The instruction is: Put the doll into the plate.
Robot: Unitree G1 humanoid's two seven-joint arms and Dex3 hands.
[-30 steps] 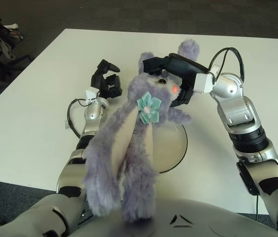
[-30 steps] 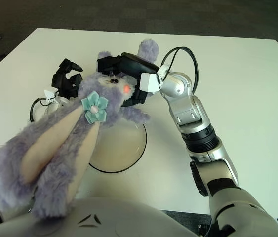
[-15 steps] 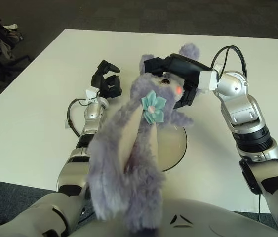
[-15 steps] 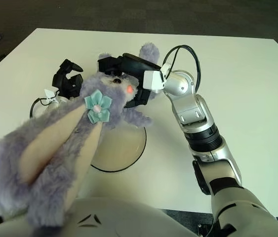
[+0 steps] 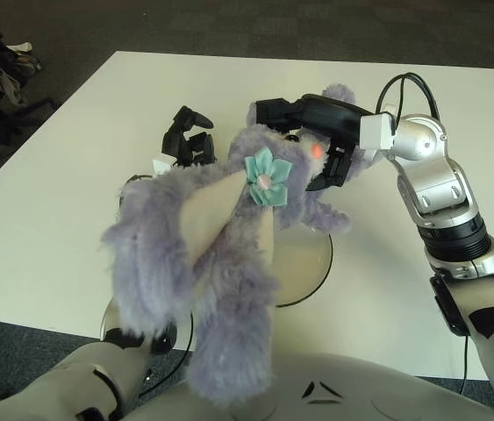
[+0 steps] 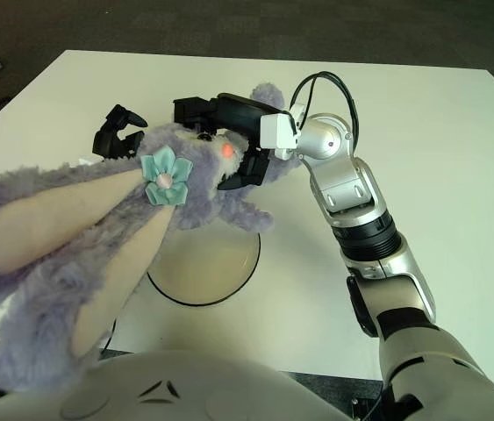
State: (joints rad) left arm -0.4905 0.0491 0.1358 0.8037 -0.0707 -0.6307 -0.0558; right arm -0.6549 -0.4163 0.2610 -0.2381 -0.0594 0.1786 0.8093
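Left eye view has the doll (image 5: 220, 228) filling the centre and lower left of the frame, its long purple ears reaching toward the camera and covering the left forearm and the near-left part of the plate (image 5: 312, 267). Only the right part of the plate's dark rim and pale inside shows, at centre frame, on the white table (image 5: 71, 158). The doll's body behind the head is mostly hidden by the right hand (image 5: 321, 132), and only a purple tuft shows above that hand.

The right hand sits at upper centre, its black fingers closed around the doll's head and holding it in the air above the plate. A teal flower bow (image 5: 266, 175) sits on the doll just left of its small pink-red nose. The right arm bends in from the right edge, elbow low, wrist high.

The left hand (image 5: 185, 140) shows at upper left of centre, just beyond the doll's ears, fingers curled and holding nothing.
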